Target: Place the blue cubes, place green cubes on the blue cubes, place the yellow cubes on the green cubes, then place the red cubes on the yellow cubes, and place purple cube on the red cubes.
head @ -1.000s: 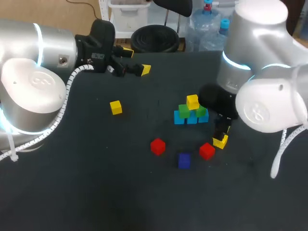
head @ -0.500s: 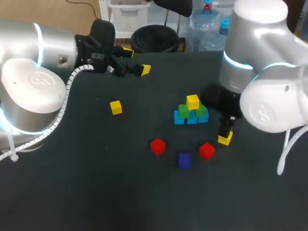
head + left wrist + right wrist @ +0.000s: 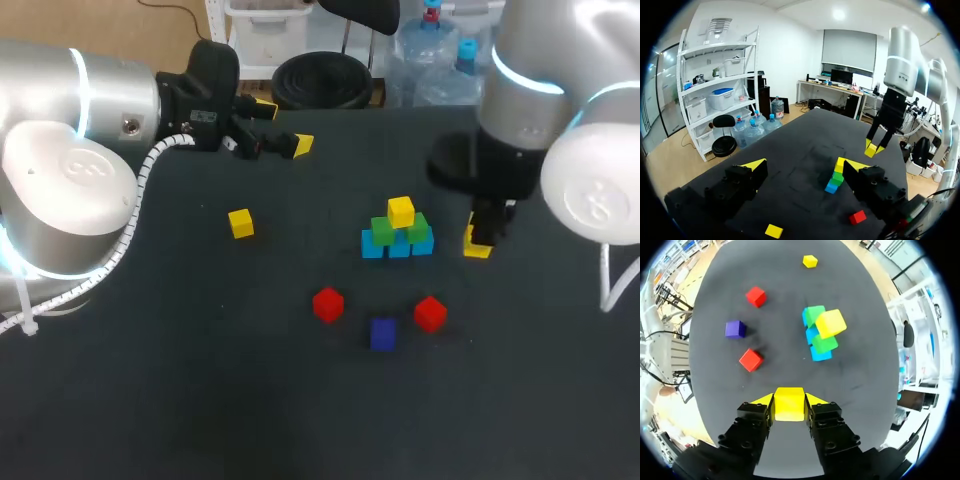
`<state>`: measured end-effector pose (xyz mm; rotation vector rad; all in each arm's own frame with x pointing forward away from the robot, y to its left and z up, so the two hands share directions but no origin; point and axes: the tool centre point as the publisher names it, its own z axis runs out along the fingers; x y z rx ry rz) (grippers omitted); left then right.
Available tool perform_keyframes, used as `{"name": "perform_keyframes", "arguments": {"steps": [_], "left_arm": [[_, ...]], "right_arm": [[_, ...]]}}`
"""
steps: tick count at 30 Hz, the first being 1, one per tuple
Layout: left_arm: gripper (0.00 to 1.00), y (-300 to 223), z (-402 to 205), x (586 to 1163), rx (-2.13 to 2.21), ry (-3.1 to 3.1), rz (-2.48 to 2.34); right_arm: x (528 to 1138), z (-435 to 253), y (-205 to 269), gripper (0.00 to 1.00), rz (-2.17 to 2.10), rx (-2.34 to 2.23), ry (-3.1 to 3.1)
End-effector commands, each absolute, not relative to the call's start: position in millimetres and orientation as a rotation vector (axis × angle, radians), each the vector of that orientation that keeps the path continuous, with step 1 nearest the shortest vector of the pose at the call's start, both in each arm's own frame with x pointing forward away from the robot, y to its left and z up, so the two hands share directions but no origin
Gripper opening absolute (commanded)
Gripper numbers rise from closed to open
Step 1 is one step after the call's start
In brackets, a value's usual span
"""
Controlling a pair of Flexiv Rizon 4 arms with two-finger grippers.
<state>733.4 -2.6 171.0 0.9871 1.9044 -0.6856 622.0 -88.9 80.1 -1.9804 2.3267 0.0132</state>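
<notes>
Now the right gripper [image 3: 480,240], clamped on a yellow cube [image 3: 789,403], has risen from near the red cube [image 3: 430,313] to beside the stack [image 3: 398,232], ready for its green layer, while the left gripper [image 3: 283,123] idles, fingers apart.

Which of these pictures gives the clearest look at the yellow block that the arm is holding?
The right wrist view: the yellow block sits large between the fingers of the right gripper, both touching it. The head view shows only a small, partly hidden yellow patch; the left wrist view shows it tiny and far off.
</notes>
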Motion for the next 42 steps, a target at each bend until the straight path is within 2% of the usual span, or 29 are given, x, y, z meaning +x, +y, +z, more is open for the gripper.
{"name": "perform_keyframes", "arguments": {"steps": [1, 15, 42], "left_arm": [[1.0, -1.9, 169.5, 733.5, 0.985, 1.897, -0.688], [1.0, -1.9, 169.5, 733.5, 0.985, 1.897, -0.688], [1.0, -1.9, 169.5, 733.5, 0.985, 1.897, -0.688]], "right_arm": [[632.4, 78.3, -80.7, 0.0, 0.016, -1.985, 2.319], [666.2, 89.2, -65.4, 0.0, -0.015, -2.06, 2.228], [692.8, 78.6, -44.3, 0.0, 0.002, -2.196, 2.137]]}}
